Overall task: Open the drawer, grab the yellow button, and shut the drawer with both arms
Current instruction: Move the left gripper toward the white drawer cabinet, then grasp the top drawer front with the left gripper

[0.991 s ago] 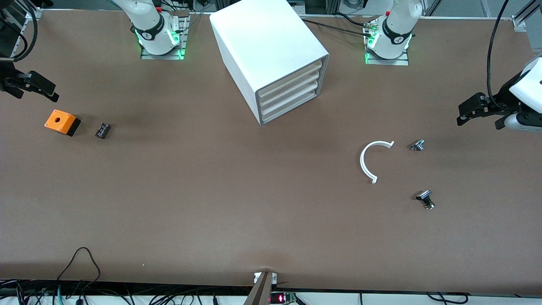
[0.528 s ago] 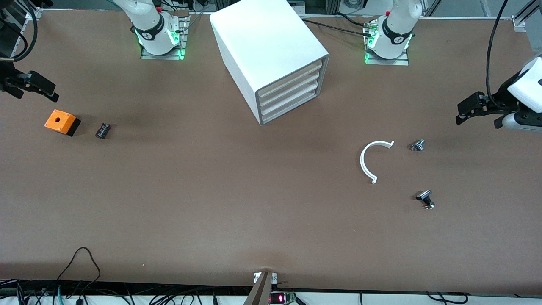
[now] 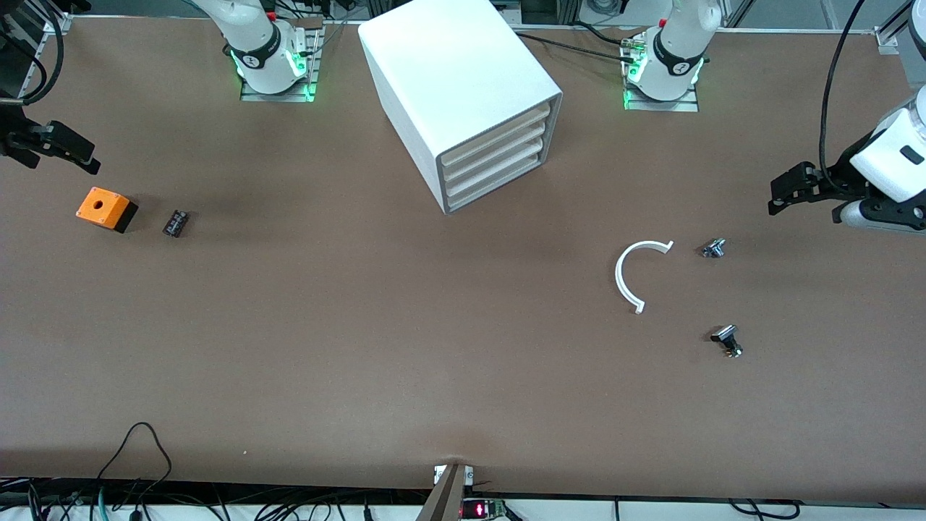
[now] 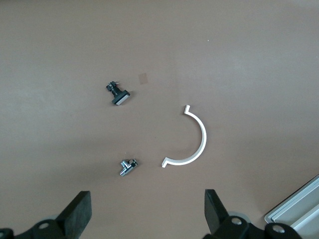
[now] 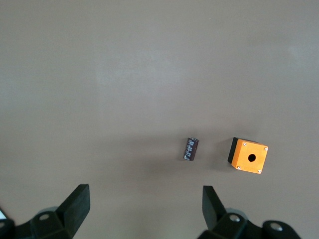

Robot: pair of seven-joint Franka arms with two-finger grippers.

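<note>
The white cabinet (image 3: pixel 463 87) stands at the back middle of the table, its four drawers all shut. The topmost drawer (image 3: pixel 499 132) is shut flush. The button is hidden from view. My left gripper (image 3: pixel 785 194) is open and empty, in the air over the left arm's end of the table. In the left wrist view (image 4: pixel 148 211) its fingers stand wide apart over the table, with the white curved piece and two small metal parts in view. My right gripper (image 3: pixel 69 153) is open and empty over the right arm's end, beside the orange cube. It also shows open in the right wrist view (image 5: pixel 147 206).
An orange cube with a hole (image 3: pixel 106 208) and a small black block (image 3: pixel 175 223) lie at the right arm's end. A white curved piece (image 3: pixel 626 293) and two small metal parts (image 3: pixel 714 248) (image 3: pixel 727 341) lie toward the left arm's end. Cables run along the table's front edge.
My left gripper has moved a little toward the middle of the table. The right gripper has hardly moved. The drawers stay shut.
</note>
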